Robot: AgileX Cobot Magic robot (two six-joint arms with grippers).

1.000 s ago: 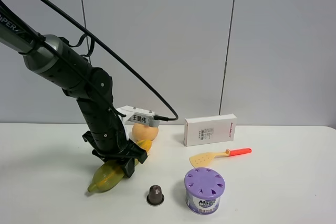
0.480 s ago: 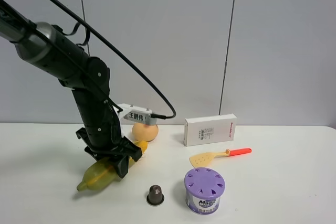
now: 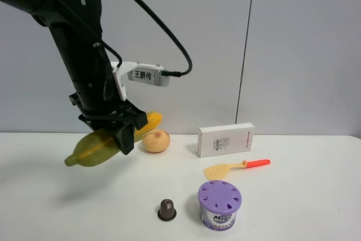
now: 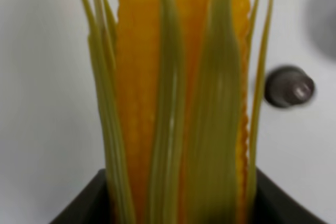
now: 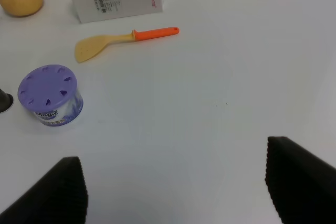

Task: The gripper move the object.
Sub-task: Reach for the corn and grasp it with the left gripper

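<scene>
The object, a long toy corn cob [image 3: 96, 148] with green husk and yellow kernels, hangs tilted in the air above the left part of the white table [image 3: 293, 207]. My left gripper [image 3: 124, 134], a black claw on a thick dark arm with a white labelled camera box [image 3: 144, 75], is shut on its middle. Up close in the left wrist view the corn cob [image 4: 178, 103] fills the picture between the dark fingers [image 4: 79, 208]. My right gripper [image 5: 178, 187] stands open over bare table, holding nothing.
On the table lie a peach-orange fruit [image 3: 155, 141], a white box [image 3: 225, 139], a yellow spatula with a red handle [image 3: 234, 167], a purple-lidded can [image 3: 219, 204] and a small brown capsule [image 3: 166, 209].
The left arm has lifted the corn cob off the table, up and a little to the left. The other things lie where they were.
</scene>
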